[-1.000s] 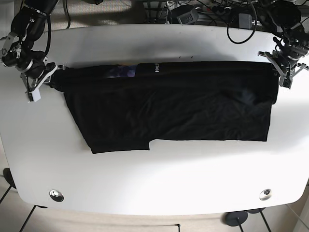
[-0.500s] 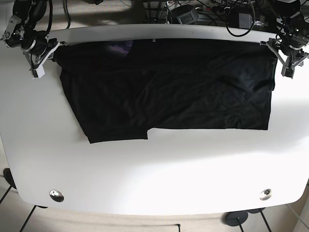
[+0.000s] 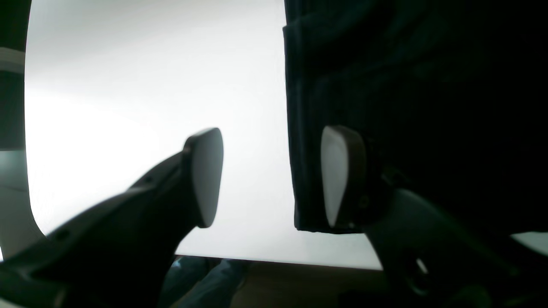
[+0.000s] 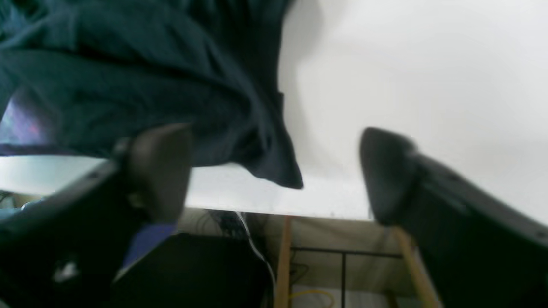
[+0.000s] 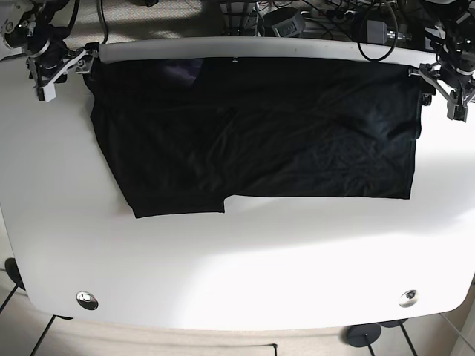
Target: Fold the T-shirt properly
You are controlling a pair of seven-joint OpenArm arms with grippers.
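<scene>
The black T-shirt [image 5: 252,133] lies spread flat on the white table [image 5: 237,274], its top edge along the far rim and a sleeve pointing toward the front left. My left gripper [image 5: 445,93] stands open at the shirt's right top corner. In the left wrist view it [image 3: 274,177] hangs over the table, with the shirt's edge [image 3: 406,85] just inside one finger [image 3: 342,175]. My right gripper [image 5: 53,73] is open at the left top corner. In the right wrist view a loose corner of the cloth [image 4: 128,85] lies between its spread fingers [image 4: 385,171].
Cables and black devices [image 5: 297,18] crowd the floor behind the table's far rim. Two round metal discs [image 5: 87,300] [image 5: 407,298] sit at the front corners. The table's far edge [image 4: 257,205] runs just beyond both grippers.
Both grippers have moved toward the far edge, and the shirt's top edge has gone with them, spreading the cloth out. The shirt now almost reaches the rim.
</scene>
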